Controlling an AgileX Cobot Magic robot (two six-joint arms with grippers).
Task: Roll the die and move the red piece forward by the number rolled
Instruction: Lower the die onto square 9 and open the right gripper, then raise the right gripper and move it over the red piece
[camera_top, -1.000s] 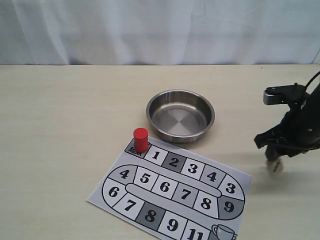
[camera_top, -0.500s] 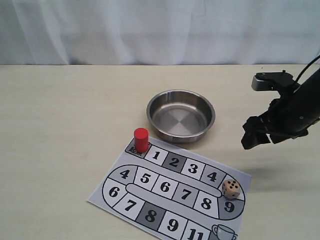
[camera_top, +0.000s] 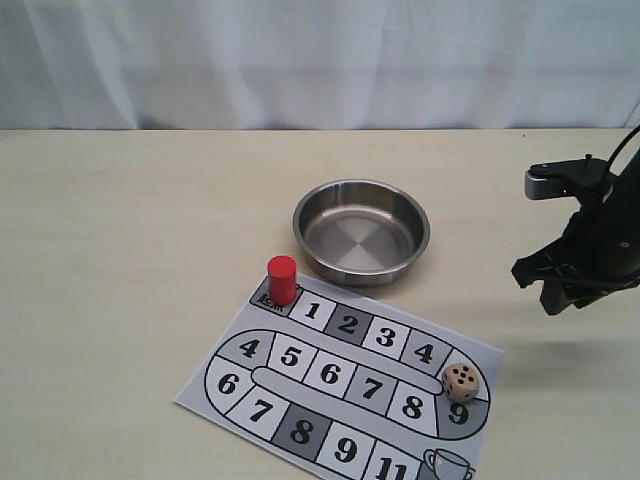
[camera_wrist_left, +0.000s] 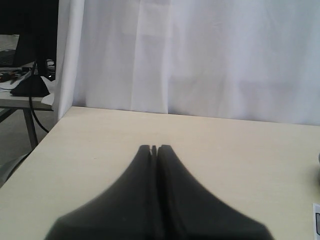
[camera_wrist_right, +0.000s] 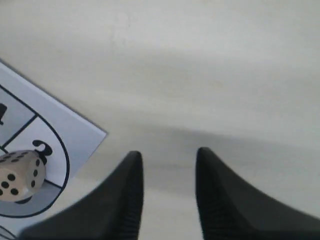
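Note:
The die (camera_top: 461, 381) lies on the paper game board (camera_top: 300, 400) at its right end, between the squares marked 3 and 9; it also shows in the right wrist view (camera_wrist_right: 19, 175) beside the 3. The red piece (camera_top: 282, 280) stands upright on the start square at the board's upper left. My right gripper (camera_top: 556, 300) hangs above the bare table to the right of the board, open and empty (camera_wrist_right: 167, 156). My left gripper (camera_wrist_left: 155, 148) is shut with nothing in it, over bare table far from the board.
A round steel bowl (camera_top: 361, 232) sits just behind the board. A white curtain (camera_top: 320, 60) closes off the back of the table. In the left wrist view a table edge and a cluttered side desk (camera_wrist_left: 20, 85) show.
The die left my right gripper, fell and came to rest on the board's right end. The right gripper narrowed.

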